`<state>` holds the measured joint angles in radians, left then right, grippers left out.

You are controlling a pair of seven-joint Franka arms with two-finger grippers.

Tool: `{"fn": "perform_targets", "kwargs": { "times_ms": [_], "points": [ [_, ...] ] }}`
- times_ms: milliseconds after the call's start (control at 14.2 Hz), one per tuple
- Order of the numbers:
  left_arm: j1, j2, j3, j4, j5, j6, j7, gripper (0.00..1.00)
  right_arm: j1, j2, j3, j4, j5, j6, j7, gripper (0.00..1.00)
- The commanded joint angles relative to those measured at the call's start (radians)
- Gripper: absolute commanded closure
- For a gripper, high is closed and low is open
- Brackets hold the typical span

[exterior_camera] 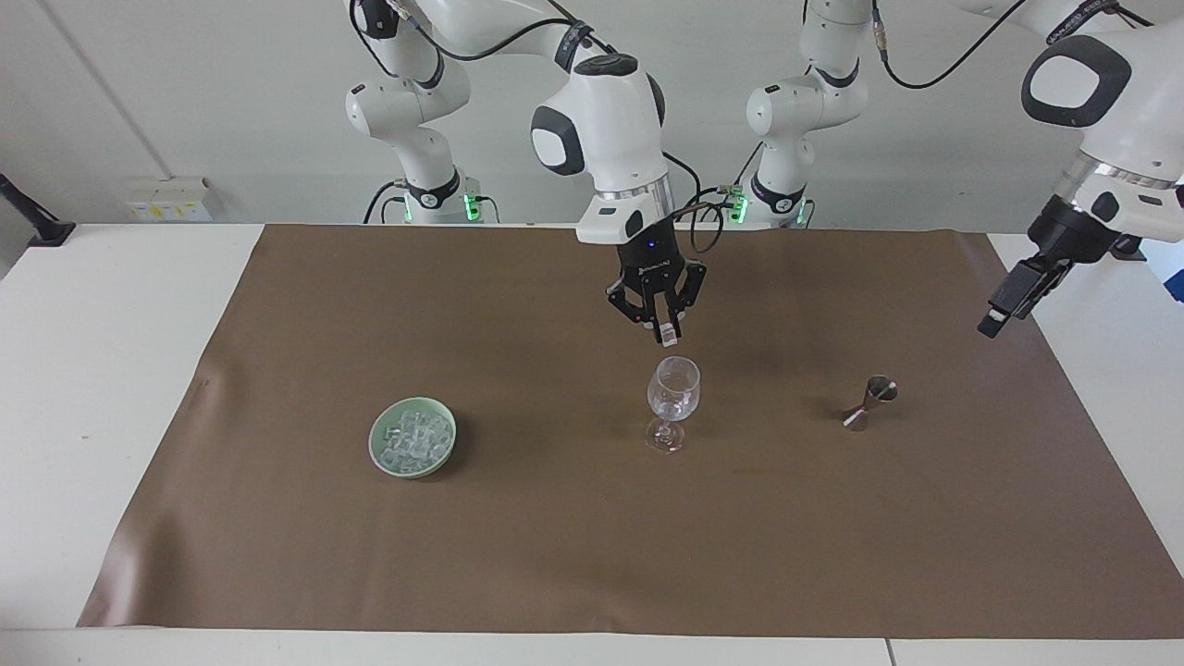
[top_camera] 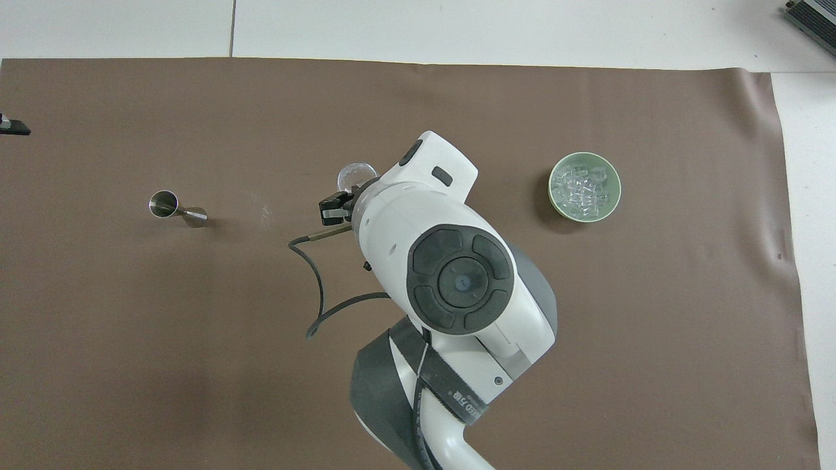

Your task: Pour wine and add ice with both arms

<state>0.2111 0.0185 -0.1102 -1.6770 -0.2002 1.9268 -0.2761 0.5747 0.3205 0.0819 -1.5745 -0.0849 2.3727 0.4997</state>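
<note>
So the ice (exterior_camera: 413, 438) is mostly a heap of small clear glassy cubes sitting in the pale green round bowl (exterior_camera: 381, 460) toward the right arm's end of the brown paper mat (exterior_camera: 555, 555); one small clear cube (exterior_camera: 665, 336) is up in the air though, pinched between the closed tips of the right gripper (exterior_camera: 663, 331), the black clawed one on the big white arm; it hangs right over the mouth of the clear stemmed wine glass (exterior_camera: 672, 403) standing upright mid-mat, just above the rim and not touching as far as I can see; makes sense, holding it low and centred means it should drop straight in rather than bounce off the edge; can't tell if there's anything in the glass yet. Out toward the left arm's end stands a small steel hourglass-shaped jigger (exterior_camera: 869, 402), well apart from the glass; the left gripper (exterior_camera: 1006, 303) is raised over the mat's edge past the jigger, jaws wide and holding nothing, so I'd guess it's waiting out of the way; no wine bottle in sight anywhere.
</note>
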Motion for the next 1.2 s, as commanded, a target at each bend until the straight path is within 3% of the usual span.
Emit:
{"fn": "perform_targets", "kwargs": {
  "times_ms": [0, 424, 777, 1130],
  "points": [
    [-0.048, -0.003, 0.021, 0.048, 0.059, -0.098, 0.148, 0.0, -0.01, 0.038, 0.009, 0.024, -0.001, 0.036, -0.023, 0.96],
    [-0.113, -0.055, 0.011, 0.048, 0.183, -0.267, 0.293, 0.0, -0.013, 0.077, 0.009, 0.071, -0.003, 0.037, -0.023, 0.96],
    [-0.128, -0.101, 0.0, 0.027, 0.194, -0.382, 0.37, 0.0, -0.013, 0.114, 0.009, 0.08, -0.004, 0.082, -0.017, 0.95],
    [-0.127, -0.126, -0.046, -0.021, 0.194, -0.33, 0.367, 0.0, -0.015, 0.112, 0.007, 0.08, -0.001, 0.082, -0.021, 0.9]
  ]
}}
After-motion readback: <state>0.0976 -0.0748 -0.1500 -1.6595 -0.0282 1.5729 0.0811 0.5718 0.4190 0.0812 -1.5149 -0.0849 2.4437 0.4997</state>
